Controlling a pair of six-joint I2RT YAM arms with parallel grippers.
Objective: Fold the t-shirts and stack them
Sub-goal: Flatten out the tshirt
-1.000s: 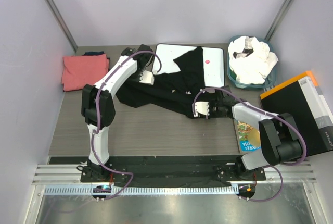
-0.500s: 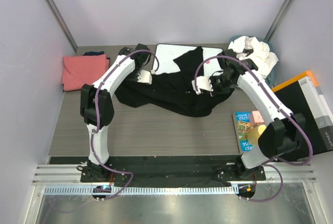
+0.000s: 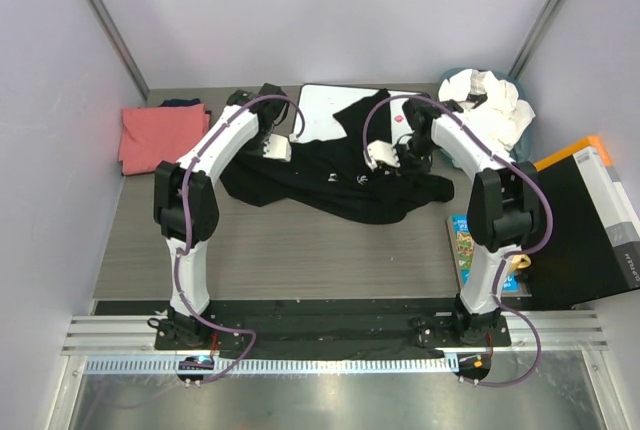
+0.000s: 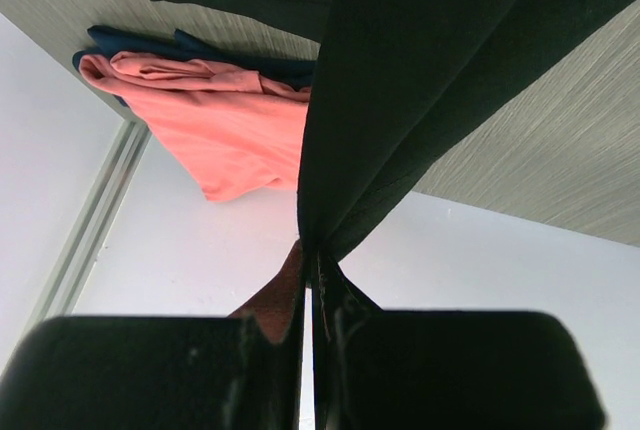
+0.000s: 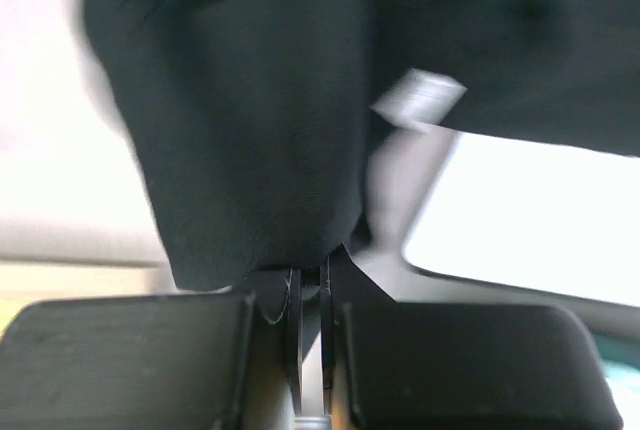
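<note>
Black t-shirt (image 3: 335,182), edges pinched in left gripper (image 3: 274,148) and right gripper (image 3: 384,157).

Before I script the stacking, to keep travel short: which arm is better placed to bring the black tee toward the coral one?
Left, probably. The left claw, shut on the black tee, is nearer the coral tee; the right claw grips its other end.

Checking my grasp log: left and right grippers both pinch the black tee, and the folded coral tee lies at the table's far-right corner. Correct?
No: the coral tee lies at the far-left corner of the table, as the top external view shows. The left gripper and right gripper do pinch the black tee.
</note>
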